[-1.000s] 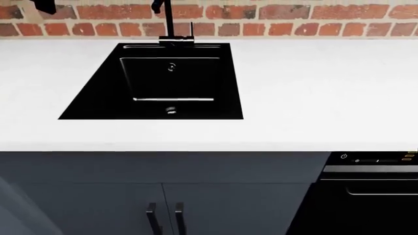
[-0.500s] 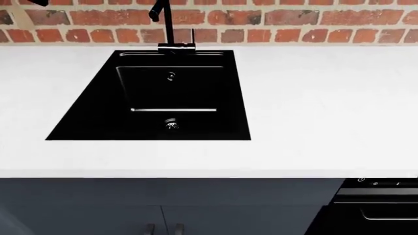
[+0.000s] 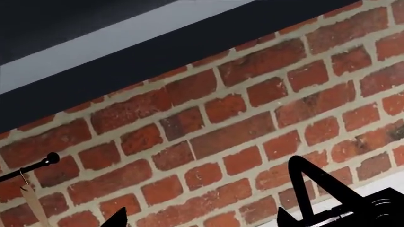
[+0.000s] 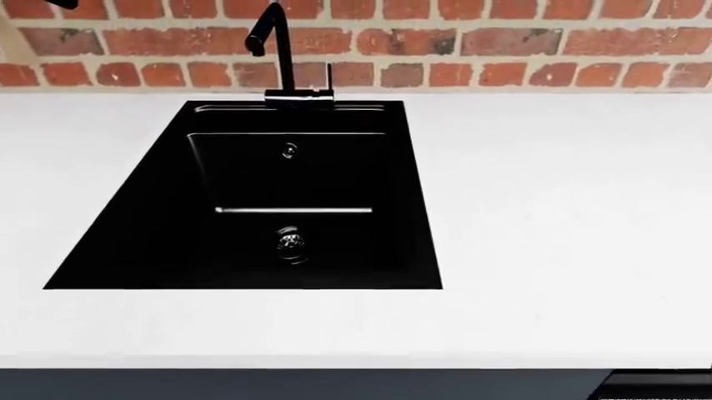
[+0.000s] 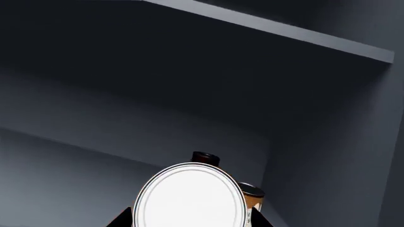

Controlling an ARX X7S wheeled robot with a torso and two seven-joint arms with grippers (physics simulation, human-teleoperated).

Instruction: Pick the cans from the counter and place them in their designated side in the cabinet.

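In the right wrist view, a can (image 5: pixel 189 198) with a pale round metal top fills the space between my right gripper's (image 5: pixel 190 220) dark fingers, which are shut on its sides. Its label is mostly hidden. It is held inside the dark grey cabinet (image 5: pixel 189 71), under a shelf edge (image 5: pixel 271 28). My left gripper (image 3: pixel 202 220) is open and empty, facing the brick wall above the black tap (image 3: pixel 315 187). The head view shows the white counter (image 4: pixel 556 208) with no can on it and neither gripper's fingers.
Behind the held can stand a dark-topped item (image 5: pixel 203 156) and a brown jar with a dark lid (image 5: pixel 254 194). The black sink (image 4: pixel 145 242) and tap (image 4: pixel 278 50) sit in the counter. A black rail with a hook (image 3: pixel 35 165) runs along the brick wall.
The head view has shifted: the sink and counter now sit lower and larger, and the lower cupboard doors and all but the top of the oven have dropped out of sight.
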